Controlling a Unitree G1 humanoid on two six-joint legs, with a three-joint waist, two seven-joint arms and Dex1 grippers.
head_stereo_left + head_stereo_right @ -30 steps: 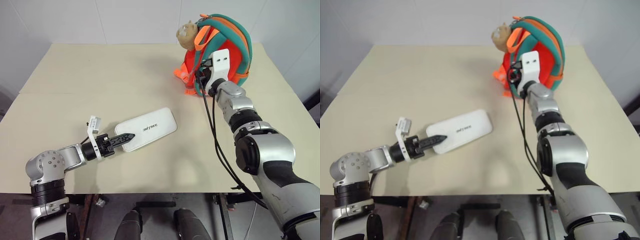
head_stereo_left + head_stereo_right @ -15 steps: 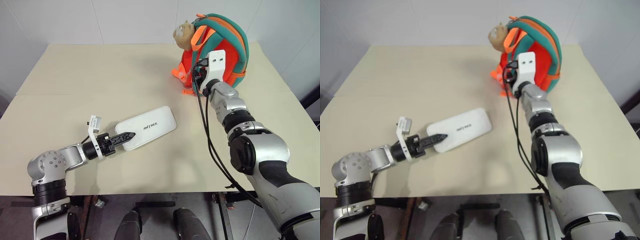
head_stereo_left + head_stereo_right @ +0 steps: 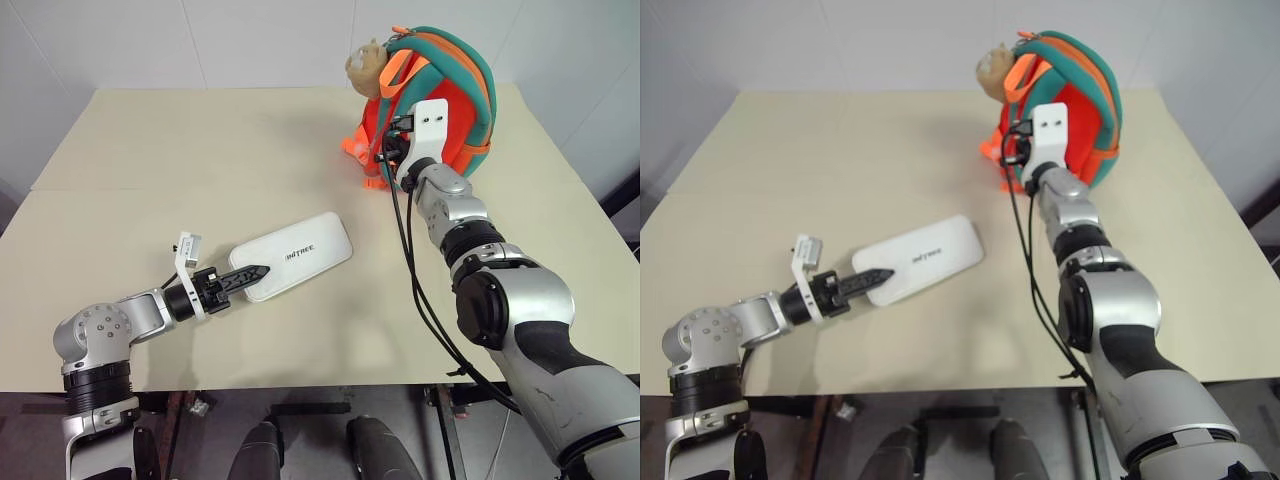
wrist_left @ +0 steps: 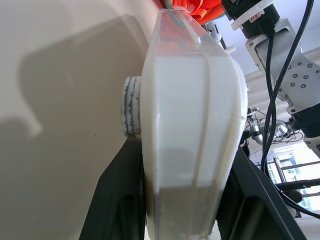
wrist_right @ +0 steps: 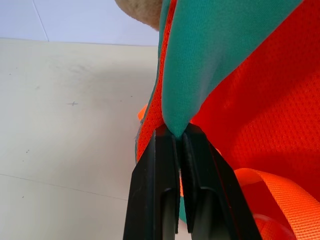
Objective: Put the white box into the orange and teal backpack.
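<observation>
Change: right gripper (image 5: pixel 177 150), parted a second ago, now pinches the teal strap (image 5: pixel 210 60) of the orange and teal backpack (image 3: pixel 450 100).
Head views: left gripper (image 3: pixel 245 277) clamps the white box (image 3: pixel 295 255), low over the table (image 3: pixel 150 180).
Left wrist view: box end-on between jaws.
Risk: thin strap may slip; backpack may topple.
Obstacle: plush charm (image 3: pixel 366 68) beside strap.

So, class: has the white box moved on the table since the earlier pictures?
No. The white box lies at the same spot beside the table's seam, its near end between the left hand's fingers.
</observation>
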